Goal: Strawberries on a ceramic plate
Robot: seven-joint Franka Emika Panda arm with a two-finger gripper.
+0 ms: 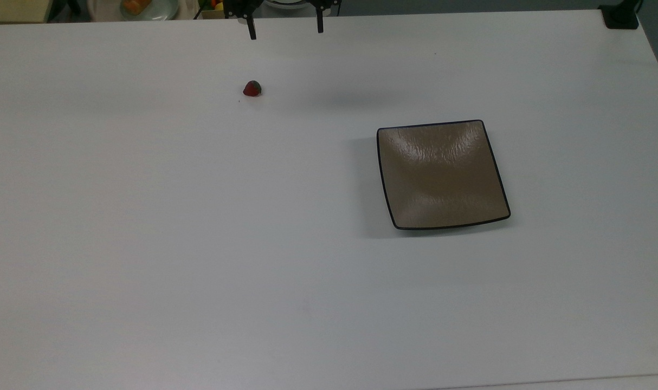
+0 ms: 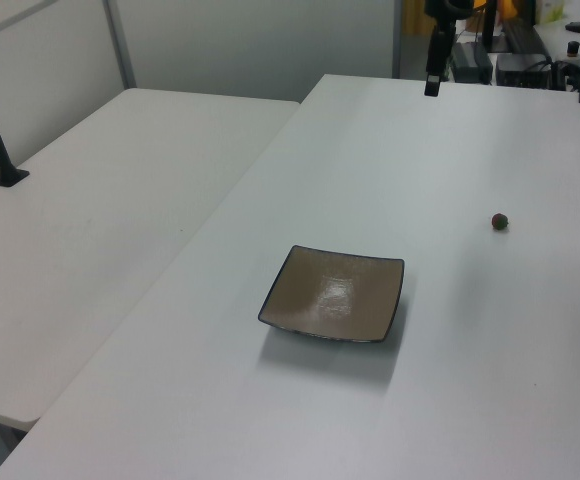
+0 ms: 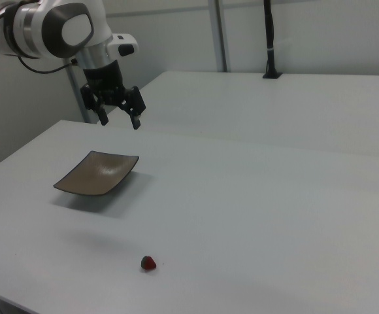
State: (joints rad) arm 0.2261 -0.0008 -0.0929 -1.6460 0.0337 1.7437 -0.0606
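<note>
Gripper [image 1: 285, 31] cropped above, strawberry [image 1: 252, 89] tiny

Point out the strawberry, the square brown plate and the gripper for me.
strawberry [image 1: 252, 89], top view, on its red body.
ceramic plate [image 1: 442, 173], top view, on its bare textured middle.
gripper [image 3: 119, 122], right view, midway between its open fingertips.

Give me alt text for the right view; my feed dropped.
A small red strawberry lies alone on the white table near the front edge, well apart from the empty square brown plate at the right view's left. The Panda arm's open gripper hangs in the air above and behind the plate.
</note>
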